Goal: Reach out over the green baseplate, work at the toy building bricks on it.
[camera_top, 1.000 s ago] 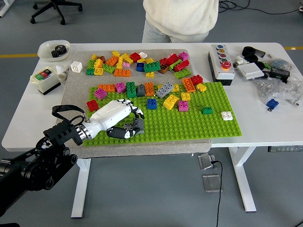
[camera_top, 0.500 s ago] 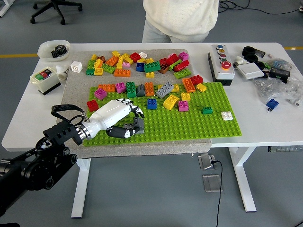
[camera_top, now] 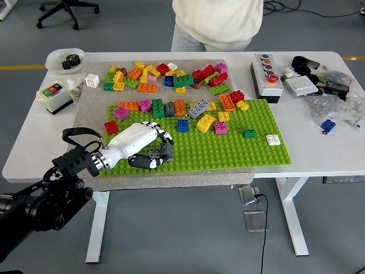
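Fingers of the left hand [camera_top: 138,144] curl over a grey brick [camera_top: 159,152] at the near-left corner of the green baseplate [camera_top: 228,149], thumb beneath, clamping it.

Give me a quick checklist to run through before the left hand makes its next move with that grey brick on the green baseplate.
1. Left hand over the green baseplate: ok.
2. Fingers curled round the grey brick: ok.
3. Brick lifted free of the studs: cannot tell.
4. Open studs to the right of the hand: ok.
5. Red brick close behind the hand, could be nudged: not ok.
6. Person at the far side, hands off the table: ok.
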Robot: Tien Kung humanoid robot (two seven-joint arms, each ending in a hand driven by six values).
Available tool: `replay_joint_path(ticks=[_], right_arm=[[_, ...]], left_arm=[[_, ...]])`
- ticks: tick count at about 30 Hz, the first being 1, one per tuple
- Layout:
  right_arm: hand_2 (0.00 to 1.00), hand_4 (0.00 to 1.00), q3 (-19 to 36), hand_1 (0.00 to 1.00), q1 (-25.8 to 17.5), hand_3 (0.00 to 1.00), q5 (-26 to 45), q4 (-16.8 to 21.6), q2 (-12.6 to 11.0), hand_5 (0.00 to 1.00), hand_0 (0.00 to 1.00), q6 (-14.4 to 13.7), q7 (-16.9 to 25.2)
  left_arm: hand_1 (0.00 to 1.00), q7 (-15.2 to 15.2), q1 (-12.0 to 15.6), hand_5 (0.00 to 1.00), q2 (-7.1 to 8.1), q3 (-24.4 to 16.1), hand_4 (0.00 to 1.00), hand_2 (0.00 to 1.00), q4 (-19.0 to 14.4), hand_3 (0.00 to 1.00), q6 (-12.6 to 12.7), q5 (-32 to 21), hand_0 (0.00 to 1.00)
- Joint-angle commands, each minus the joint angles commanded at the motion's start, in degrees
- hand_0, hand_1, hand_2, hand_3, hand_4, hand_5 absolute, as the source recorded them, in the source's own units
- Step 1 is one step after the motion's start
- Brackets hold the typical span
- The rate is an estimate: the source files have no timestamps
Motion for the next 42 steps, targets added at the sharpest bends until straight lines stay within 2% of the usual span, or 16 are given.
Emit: replay_joint_path(ticks=[18,20,42], right_arm=[[0.627,0.747,0.0,0.612,0.1,0.528,0.0,0.0,0.0,0.499,0.736,0.0,0.0],[0.626,0.747,0.0,0.613,0.1,0.529,0.0,0.0,0.0,0.497,0.736,0.0,0.0],[0.627,0.749,0.0,0.614,0.2,0.529,0.2,0.0,0.0,0.498,0.736,0.0,0.0]], left_arm=[[0.721,-0.2,0.0,0.207,-0.13,-0.2,0.693,0.661,0.1,0.692,0.0,-0.6,0.829],[0.728,-0.2,0.0,0.21,-0.12,-0.3,0.712,0.7,0.2,0.705,-0.2,-0.7,0.833],[0.769,-0.2,-0.3,0.226,-0.22,-0.4,0.747,0.777,0.0,0.75,-1.5,-1.9,0.865]])
